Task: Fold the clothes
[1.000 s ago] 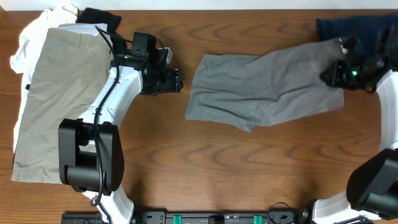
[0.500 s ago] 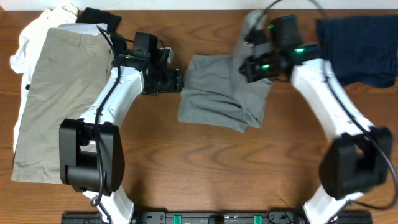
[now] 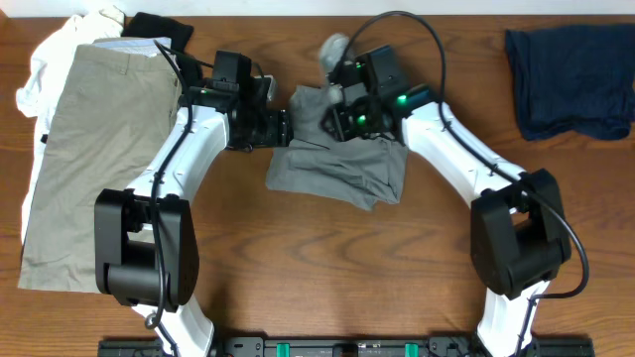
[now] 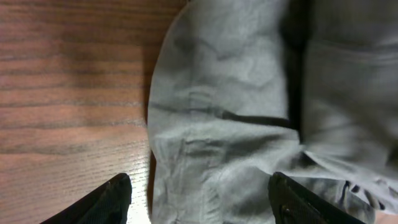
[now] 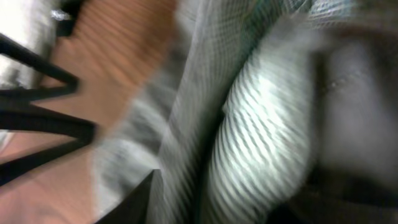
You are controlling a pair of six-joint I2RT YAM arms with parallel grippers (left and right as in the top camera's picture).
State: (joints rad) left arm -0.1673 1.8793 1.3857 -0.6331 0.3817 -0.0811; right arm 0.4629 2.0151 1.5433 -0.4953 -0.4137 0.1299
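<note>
Wooden table (image 3: 298, 278), khaki shorts (image 3: 84, 149) flat at far left, grey shorts (image 3: 337, 174) at centre, doubled over on themselves, navy garment (image 3: 571, 79) at top right, left gripper (image 3: 288, 127) at the shorts' left edge, jaws wide, right gripper (image 3: 337, 109) jaws opening at bunched grey cloth, wrist view blurred.

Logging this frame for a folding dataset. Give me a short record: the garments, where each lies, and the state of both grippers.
grey shorts: centre, partly doubled over, one end lifted
khaki shorts: far left, flat, on a white piece
black piece: top left, beside the khaki shorts
navy piece: top right, apart from the rest
left gripper: open, at the grey shorts' left edge
right gripper: opening at the lifted end; wrist view blurred
</note>
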